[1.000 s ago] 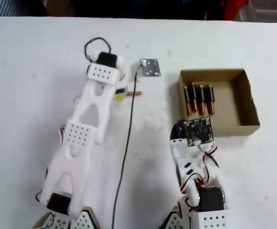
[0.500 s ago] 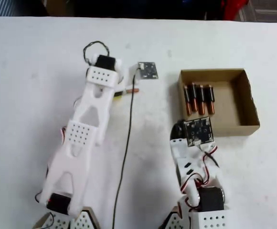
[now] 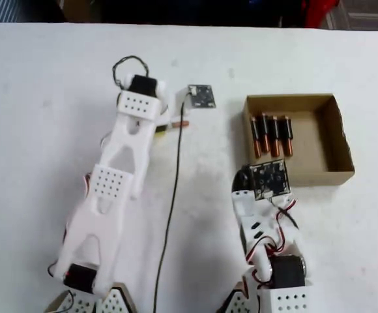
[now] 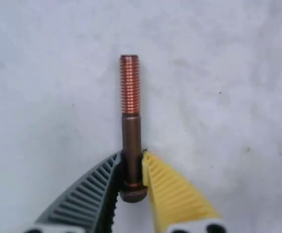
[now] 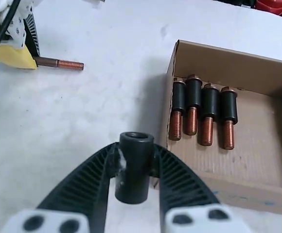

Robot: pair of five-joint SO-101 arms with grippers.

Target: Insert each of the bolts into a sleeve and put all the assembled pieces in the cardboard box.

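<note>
Progress: I count four assembled pieces (image 3: 265,134) lying side by side along the left wall of the cardboard box (image 3: 316,151), which sits right of centre in the high view. The right wrist view confirms the same row (image 5: 209,108), threaded ends pointing toward the lower edge of that frame. One pair is outstanding. The remaining bolt (image 4: 131,121) is in the left gripper (image 4: 132,158), whose fingers are clamped on the plain shank just above the head, with the threaded end projecting away from the gripper. In the high view this bolt (image 3: 180,123) lies level in the upper centre, its tip aimed right toward the box. I cannot tell whether it rests on the table (image 3: 45,78) or hangs just above it. The remaining sleeve (image 5: 133,167) stands upright in the right gripper (image 5: 136,153), which is closed on its sides with the bore open at the top, just beside the lower left corner of the box. Bolt and sleeve are well apart. In my judgement four units are complete. Seating this bolt in this sleeve and depositing the piece in the box are left. Against the frame a second ago, the left arm (image 3: 117,176) has carried the bolt slightly up and left in the high view, with a small turn of the wrist. Over the last half second I find no further shift there. The right arm (image 3: 262,222) has held its place apart from a barely visible shift, and the box contents are unchanged.
</note>
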